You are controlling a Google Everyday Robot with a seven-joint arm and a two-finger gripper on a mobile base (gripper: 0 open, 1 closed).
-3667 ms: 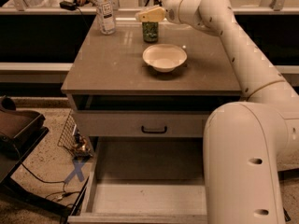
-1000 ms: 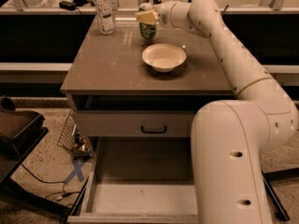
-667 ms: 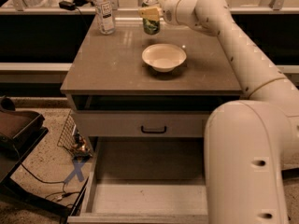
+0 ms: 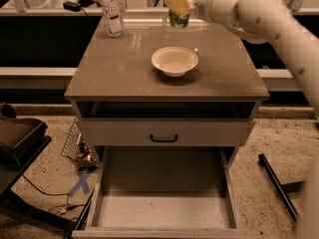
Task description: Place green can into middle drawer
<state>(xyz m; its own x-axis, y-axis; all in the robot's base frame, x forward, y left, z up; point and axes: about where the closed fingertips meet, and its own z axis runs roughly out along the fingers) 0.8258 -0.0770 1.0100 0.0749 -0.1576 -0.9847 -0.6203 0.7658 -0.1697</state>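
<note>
My gripper [image 4: 178, 5] is at the back of the table top [image 4: 119, 68], above its far edge and right of centre. It is shut on the green can [image 4: 178, 19], which hangs from the pale fingers [image 4: 177, 3] clear of the surface. The can's silver top shows above the fingers. The middle drawer [image 4: 164, 210] is pulled open at the bottom of the view, a long pale tray with thin side walls and nothing in it. It lies well below and in front of the gripper.
A white bowl [image 4: 174, 60] sits mid-table, just in front of the can. A clear white-labelled bottle [image 4: 111, 11] stands at the back left. A closed drawer front with a black handle [image 4: 164, 138] is above the open drawer. A black rod [image 4: 276, 183] lies on the floor at right.
The gripper has lifted the green can off the table top and carried it upward at the back of the table. The bowl, bottle and drawer have not moved.
</note>
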